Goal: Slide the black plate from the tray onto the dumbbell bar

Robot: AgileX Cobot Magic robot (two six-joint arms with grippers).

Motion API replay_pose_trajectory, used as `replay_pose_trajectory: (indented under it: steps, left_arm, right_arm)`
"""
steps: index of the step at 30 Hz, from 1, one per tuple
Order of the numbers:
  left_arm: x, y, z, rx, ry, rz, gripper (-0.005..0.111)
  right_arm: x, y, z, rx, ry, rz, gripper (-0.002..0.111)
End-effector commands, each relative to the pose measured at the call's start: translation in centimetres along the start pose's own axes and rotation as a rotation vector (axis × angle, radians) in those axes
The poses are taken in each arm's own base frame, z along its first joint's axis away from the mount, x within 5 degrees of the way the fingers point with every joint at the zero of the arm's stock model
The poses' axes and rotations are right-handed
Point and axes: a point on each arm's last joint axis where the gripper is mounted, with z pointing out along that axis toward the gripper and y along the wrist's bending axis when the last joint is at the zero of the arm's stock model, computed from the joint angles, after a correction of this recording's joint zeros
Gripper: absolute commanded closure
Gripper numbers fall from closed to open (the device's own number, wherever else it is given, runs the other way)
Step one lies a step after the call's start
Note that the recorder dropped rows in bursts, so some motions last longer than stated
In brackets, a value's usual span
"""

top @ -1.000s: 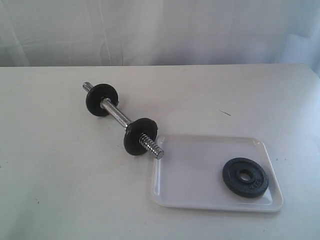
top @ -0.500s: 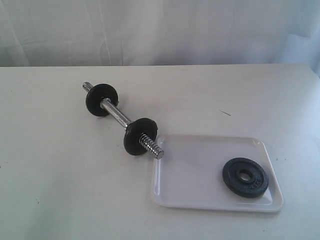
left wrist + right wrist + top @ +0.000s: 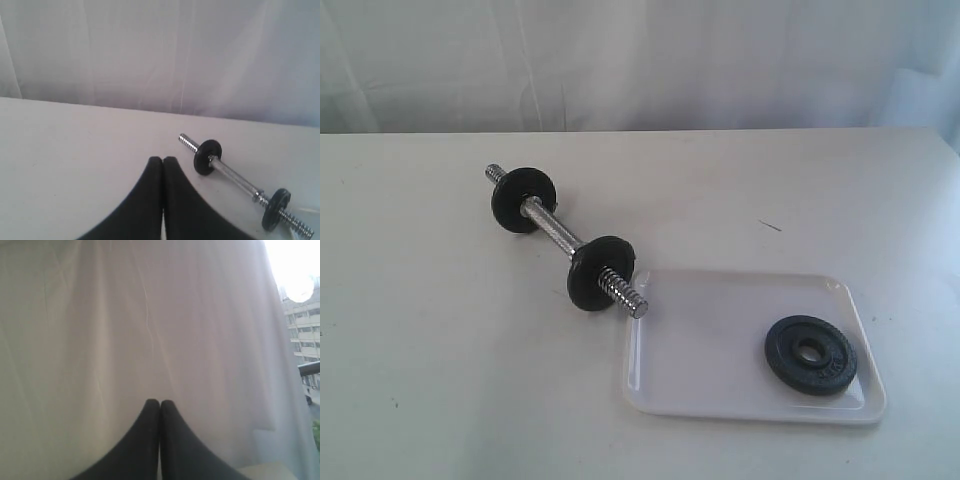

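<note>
On the white table (image 3: 440, 360): one tray (image 3: 705, 345), one dumbbell bar (image 3: 558, 232), three black discs in all. Two grippers, seen only in the wrist views.

The black plate (image 3: 810, 354) lies flat inside the tray, near the right end, close to the front rim. It is round, dark and matte, with a centre hole and a raised rim; the lettering is too faint to read. The tray is glossy white, rectangular and shallow, with rounded corners.

The dumbbell bar is a slim chrome rod with threaded ends and a smooth middle, lying diagonally on the table left of the tray. The far disc (image 3: 524, 199) and the near disc (image 3: 599, 272) are both threaded on it and stand on edge. The bar's near threaded tip sits at the tray's far-left corner; whether they touch is unclear.

The left gripper (image 3: 163, 159) has smooth black fingers pressed together, holding nothing, above bare table with the bar off to one side. The right gripper (image 3: 159, 402) has its fingers pressed together the same way, empty, facing a pale creased curtain (image 3: 125, 315).

Compared with the earlier exterior frames nothing differs: plate, tray and bar are in the same spots.
</note>
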Motion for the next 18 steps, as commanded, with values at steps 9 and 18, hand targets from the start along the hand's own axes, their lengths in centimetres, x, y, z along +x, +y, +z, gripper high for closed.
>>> replay_pose_trajectory:
  steps: [9, 18]
  left_arm:
    - [-3.8, -1.0, 7.2, 0.102, 0.342, 0.046, 0.107]
    - [-3.2, -2.3, 15.4, 0.248, 0.607, 0.201, 0.107]
  right_arm:
    - [-2.4, 0.6, 7.6, 0.093, 0.507, -0.165, 0.108]
    - [0.3, 1.1, 14.3, 0.005, 0.836, -0.148, 0.108]
